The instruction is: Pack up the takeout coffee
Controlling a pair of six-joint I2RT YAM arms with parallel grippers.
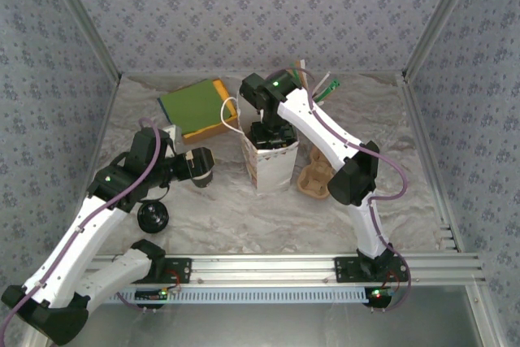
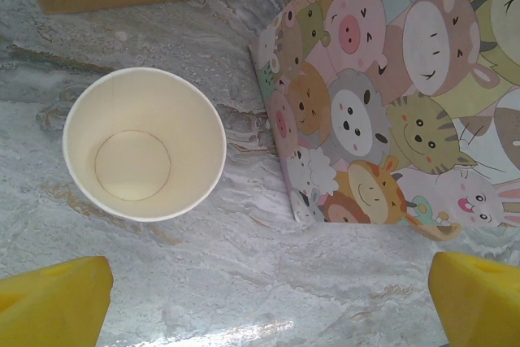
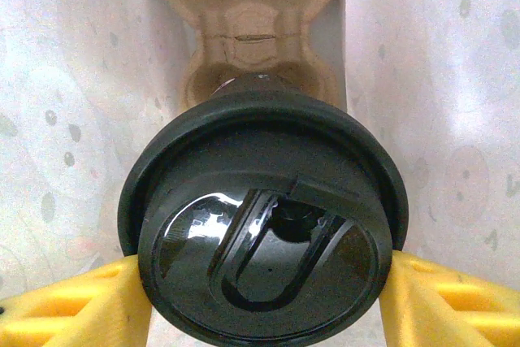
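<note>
Black-lidded takeout coffee (image 3: pixel 262 225) | body hidden below | right gripper (image 3: pixel 264 298) clasping | carrier (image 3: pixel 252 22) half-covered

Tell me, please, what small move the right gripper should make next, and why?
Probably lower straight down a little: the right gripper grips the takeout coffee by its sides inside the bag, and the cardboard cup carrier lies below, one well seemingly right under the cup.
</note>
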